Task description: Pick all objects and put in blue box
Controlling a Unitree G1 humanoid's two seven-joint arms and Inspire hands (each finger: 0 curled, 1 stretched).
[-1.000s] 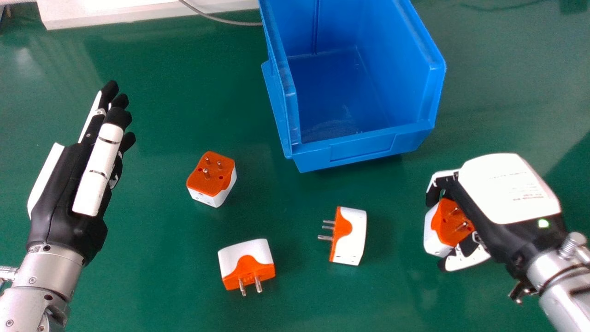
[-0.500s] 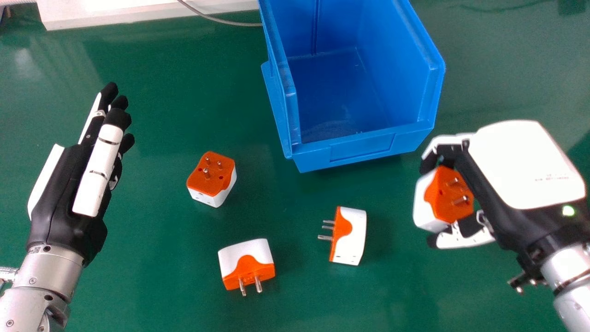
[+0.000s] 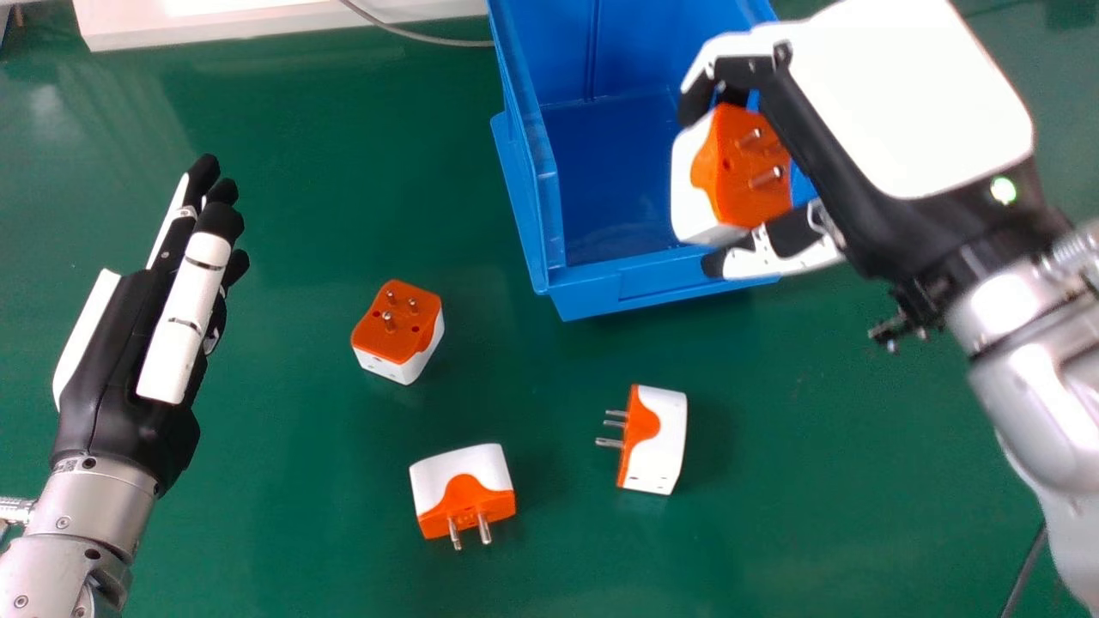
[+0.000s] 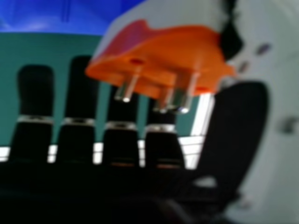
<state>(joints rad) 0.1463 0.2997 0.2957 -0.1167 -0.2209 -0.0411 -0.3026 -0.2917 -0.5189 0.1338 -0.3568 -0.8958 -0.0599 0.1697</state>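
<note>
Our right hand (image 3: 910, 103), fingers curled round one plug (image 3: 745, 176), has swung up to the right side of the box (image 3: 618, 290), so release seems near, with three more plugs (image 3: 397, 326) on the desk (image 3: 300, 515).

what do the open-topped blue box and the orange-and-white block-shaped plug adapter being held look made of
The open-topped blue box looks like moulded plastic with a slight sheen, judging by its smooth, one-colour walls. The orange-and-white block-shaped plug adapter seems smooth, hard plastic; its silvery pins glint like metal, possibly plated.
</note>
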